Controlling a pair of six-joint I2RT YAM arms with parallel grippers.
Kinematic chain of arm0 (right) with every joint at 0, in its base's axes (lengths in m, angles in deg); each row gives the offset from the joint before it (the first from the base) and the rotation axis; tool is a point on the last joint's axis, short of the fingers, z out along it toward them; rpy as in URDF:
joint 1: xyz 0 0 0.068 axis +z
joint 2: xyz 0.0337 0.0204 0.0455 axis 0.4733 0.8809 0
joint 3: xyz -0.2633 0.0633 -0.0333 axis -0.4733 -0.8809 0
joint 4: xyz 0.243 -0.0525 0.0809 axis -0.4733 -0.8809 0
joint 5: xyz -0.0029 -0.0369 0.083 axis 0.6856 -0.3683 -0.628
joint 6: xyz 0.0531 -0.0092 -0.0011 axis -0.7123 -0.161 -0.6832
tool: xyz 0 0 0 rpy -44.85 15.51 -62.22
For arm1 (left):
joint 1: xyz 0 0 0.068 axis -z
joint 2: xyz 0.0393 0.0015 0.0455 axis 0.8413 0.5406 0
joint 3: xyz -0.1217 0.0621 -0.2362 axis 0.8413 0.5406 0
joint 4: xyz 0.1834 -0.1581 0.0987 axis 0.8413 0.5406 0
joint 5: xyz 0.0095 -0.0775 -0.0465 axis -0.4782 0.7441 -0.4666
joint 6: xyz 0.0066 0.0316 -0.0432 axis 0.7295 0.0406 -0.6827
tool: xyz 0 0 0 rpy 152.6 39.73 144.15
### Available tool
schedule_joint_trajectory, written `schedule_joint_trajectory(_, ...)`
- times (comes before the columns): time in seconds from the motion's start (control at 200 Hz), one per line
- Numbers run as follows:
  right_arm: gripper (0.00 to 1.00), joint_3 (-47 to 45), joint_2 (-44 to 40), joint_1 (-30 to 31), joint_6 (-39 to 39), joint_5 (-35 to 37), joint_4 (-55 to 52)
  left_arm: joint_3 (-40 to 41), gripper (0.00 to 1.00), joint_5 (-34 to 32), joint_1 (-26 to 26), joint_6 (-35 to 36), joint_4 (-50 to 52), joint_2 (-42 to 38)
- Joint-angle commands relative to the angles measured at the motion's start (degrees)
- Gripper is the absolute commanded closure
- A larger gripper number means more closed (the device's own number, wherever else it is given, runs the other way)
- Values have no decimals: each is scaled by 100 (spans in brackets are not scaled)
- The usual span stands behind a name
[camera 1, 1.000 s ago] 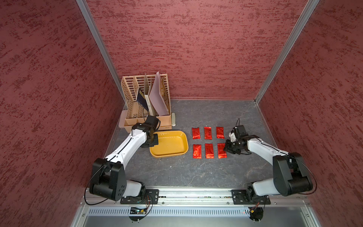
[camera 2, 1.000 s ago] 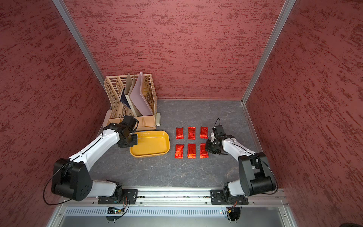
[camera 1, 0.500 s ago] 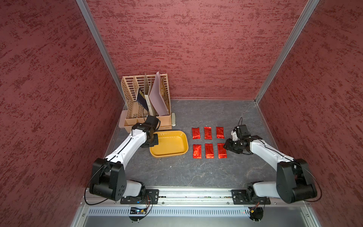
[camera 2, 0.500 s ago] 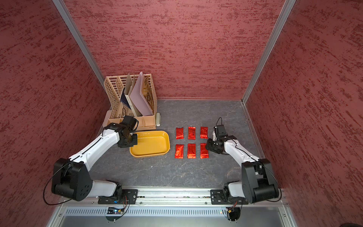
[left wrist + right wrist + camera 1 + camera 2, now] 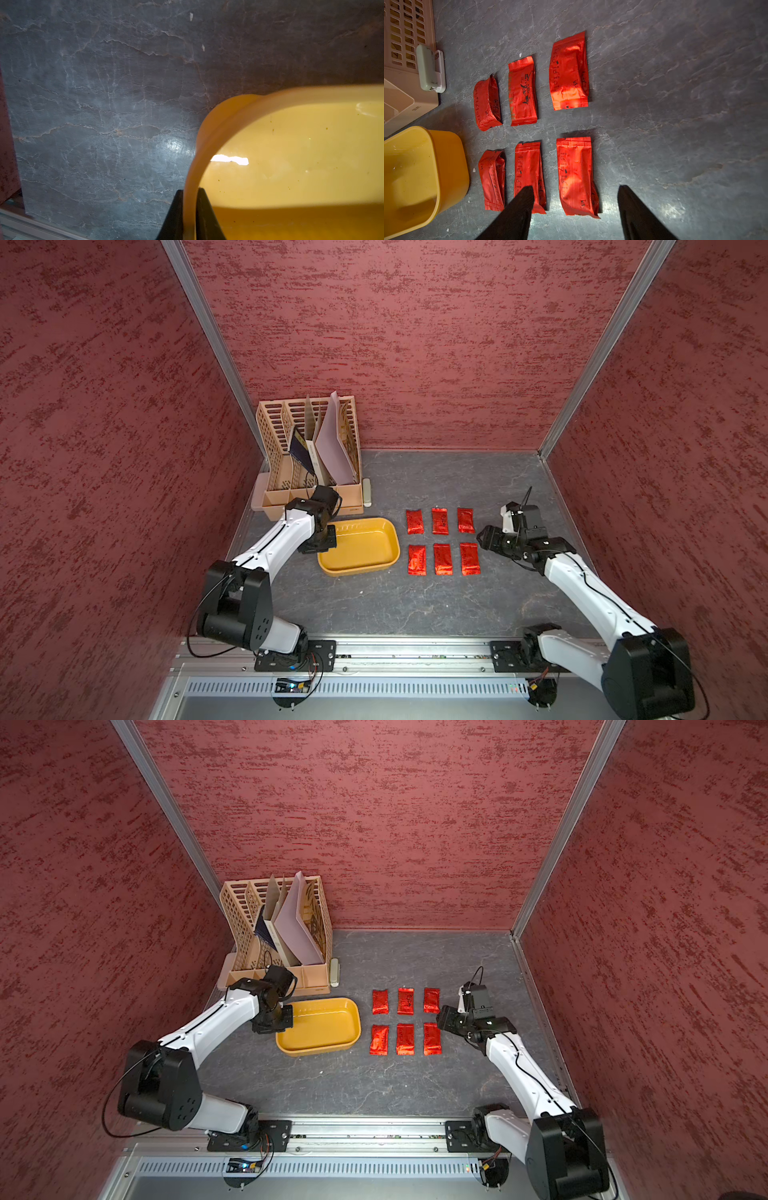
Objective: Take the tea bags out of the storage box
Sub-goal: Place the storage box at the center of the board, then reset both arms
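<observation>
Tea bags [image 5: 443, 559] six, storage box [image 5: 358, 571] one

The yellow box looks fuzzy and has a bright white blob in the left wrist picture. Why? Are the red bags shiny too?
Left wrist view: the yellow box sits very close to the lens, so its rim blurs, and the white blob is light glinting off its glossy inside. Right wrist view: the tea bags look sharp, with bright foil glints; the table shines too.
</observation>
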State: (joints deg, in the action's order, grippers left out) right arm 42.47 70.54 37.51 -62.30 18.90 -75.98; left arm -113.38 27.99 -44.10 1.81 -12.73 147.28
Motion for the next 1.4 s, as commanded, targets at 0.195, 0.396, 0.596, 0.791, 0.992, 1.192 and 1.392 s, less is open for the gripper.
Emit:
schedule_joint_trajectory(0.195,29,-173,-464,-30,-76,331,161,-49,31,-158,-51,-91,79,8)
schedule_joint_trajectory(0.396,26,-266,-1278,-36,72,817,525,-165,0,-968,143,-264,76,-1148)
schedule_joint_trajectory(0.596,14,-800,-1772,-35,1481,1949,1928,1036,0,-1813,762,-278,-2072,-3203)
schedule_joint_trajectory(0.791,10,-1909,-1677,-34,2202,2584,3995,3724,0,-2199,1498,1065,-6135,-4378)
schedule_joint_trajectory(0.992,8,-2584,-146,-51,2526,3200,6439,3983,0,-2379,1138,2036,-7736,-3242)
schedule_joint_trajectory(1.192,7,-2539,1144,-249,2540,3012,8276,4421,0,-1067,-95,2528,-10601,-1129)
schedule_joint_trajectory(1.392,9,-2355,2224,-462,2515,2303,9022,4439,0,110,-859,2432,-12299,181)
